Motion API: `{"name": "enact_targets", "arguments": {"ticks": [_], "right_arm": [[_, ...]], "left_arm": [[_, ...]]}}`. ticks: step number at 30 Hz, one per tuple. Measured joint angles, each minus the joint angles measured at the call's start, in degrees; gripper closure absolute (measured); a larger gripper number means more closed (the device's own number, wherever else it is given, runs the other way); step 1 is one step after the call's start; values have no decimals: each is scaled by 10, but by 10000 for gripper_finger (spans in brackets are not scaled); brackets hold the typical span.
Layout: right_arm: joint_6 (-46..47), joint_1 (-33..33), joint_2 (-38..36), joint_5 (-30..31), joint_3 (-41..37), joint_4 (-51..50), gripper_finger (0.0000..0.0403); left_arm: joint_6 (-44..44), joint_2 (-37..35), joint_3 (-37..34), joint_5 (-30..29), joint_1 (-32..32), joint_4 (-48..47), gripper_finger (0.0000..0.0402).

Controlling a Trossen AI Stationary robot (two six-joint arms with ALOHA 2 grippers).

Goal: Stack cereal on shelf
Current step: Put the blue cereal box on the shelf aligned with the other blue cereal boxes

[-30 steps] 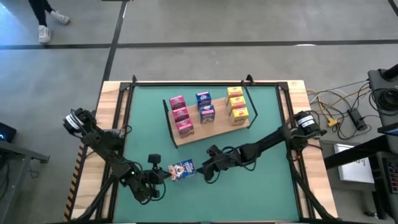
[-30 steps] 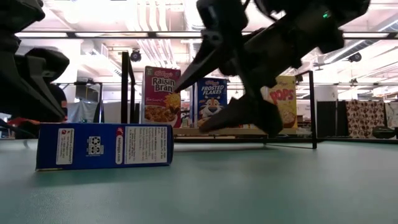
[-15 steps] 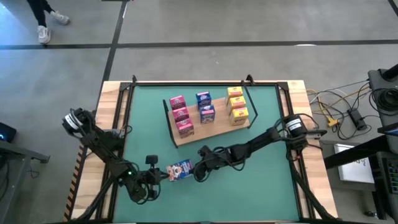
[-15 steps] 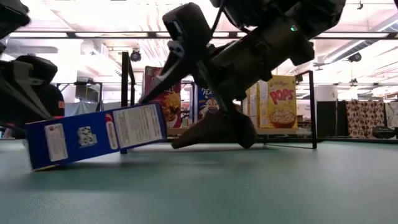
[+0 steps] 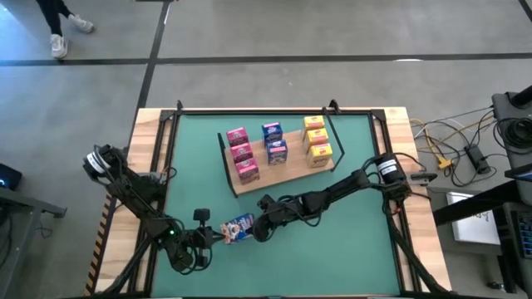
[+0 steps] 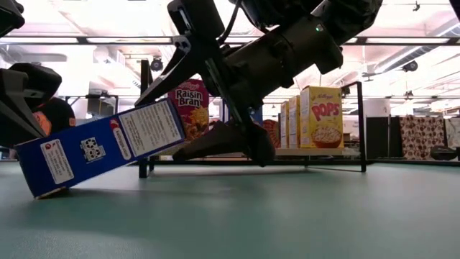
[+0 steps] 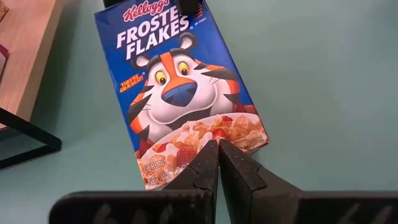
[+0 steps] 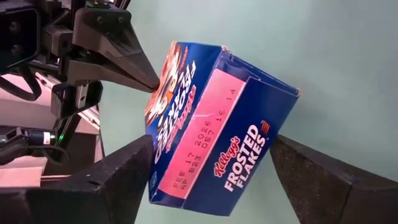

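**Last blue box tipped up between the two arms**

The step in hand looks like the pickup of the one box not yet on the shelf. Starting at the left, the left gripper [image 5: 212,235] sits low on the green-matted counter [image 5: 366,249], at about seven o'clock from its centre, jaws pinched fully together with nothing between them; their tip presses against the bottom edge of the blue cardboard Frosted Flakes box [image 5: 240,226], propping it rather than gripping it. In the low view that box is tilted, its left end on the mat and its right end raised. Just to its right, the right gripper [image 5: 256,230] has its jaws spread wide to either side of the box's top end, not yet closed on it.

Up at twelve o'clock, the flat light-brown wooden shelf with black wire end frames [image 5: 287,172] carries three pink boxes [image 5: 241,154], two blue boxes [image 5: 274,143] and three yellow boxes [image 5: 317,139] in three rows, so the gap is in the blue row.

I judge the next move calls for the right jaws to close squarely on the box's sides, and for the left tip to back off before the lift.

Hard to make out: whether the right jaws already touch the cardboard, and how much of the shelf's blue row is free, since the low view hides it behind the right arm
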Motion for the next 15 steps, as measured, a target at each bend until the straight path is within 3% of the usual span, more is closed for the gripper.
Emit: {"name": "enact_targets", "arguments": {"ticks": [6,15], "right_arm": [[8,-4,0,-10,0,0,126],[3,-6,-1,-15,0,0,130]], "left_arm": [[-2,0,0,-1,-2,2,401],[-2,0,-1,-2,-2,4,401]]}}
